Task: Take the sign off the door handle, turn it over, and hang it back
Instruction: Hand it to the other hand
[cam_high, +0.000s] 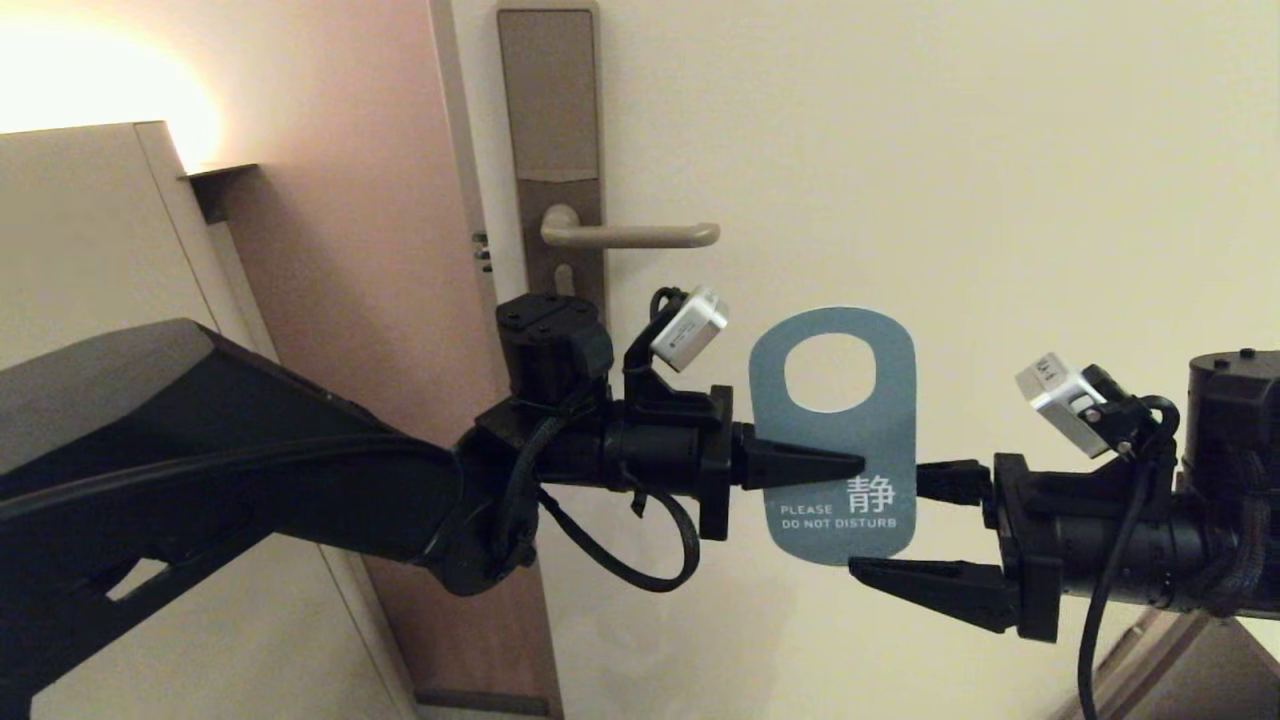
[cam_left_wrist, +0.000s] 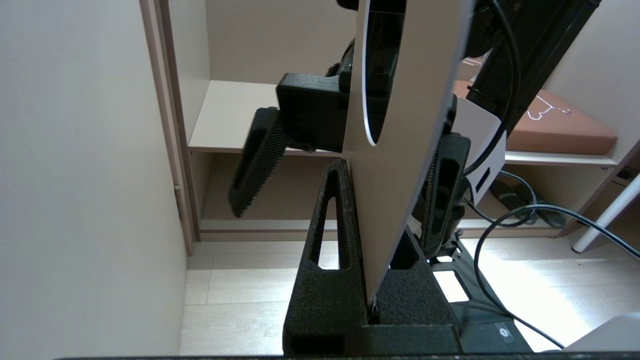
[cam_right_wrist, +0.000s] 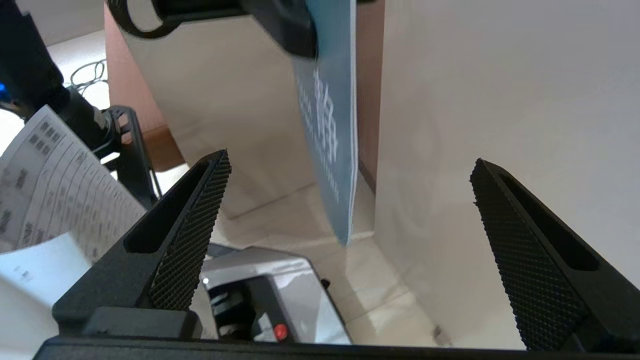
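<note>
The sign (cam_high: 880, 440) hangs in the air in front of the door, its teal-blue "DO NOT DISTURB" side toward the head camera, below and to the right of the door handle (cam_high: 640, 236). My left gripper (cam_high: 855, 463) is shut on the sign's left edge, under the oval hole. In the left wrist view the sign's white side (cam_left_wrist: 400, 175) stands pinched in that gripper (cam_left_wrist: 370, 200). My right gripper (cam_high: 885, 523) is open at the sign's lower right corner and does not touch it. In the right wrist view the sign (cam_right_wrist: 330, 125) hangs between the spread fingers of the right gripper (cam_right_wrist: 350, 160).
The brown lock plate (cam_high: 550, 100) sits by the door's edge, with a pinkish wall (cam_high: 340, 250) and a beige cabinet (cam_high: 90, 250) to its left. Open shelves (cam_left_wrist: 225, 120) show behind. A printed sheet (cam_right_wrist: 55, 190) and the robot's base (cam_right_wrist: 280, 300) lie below.
</note>
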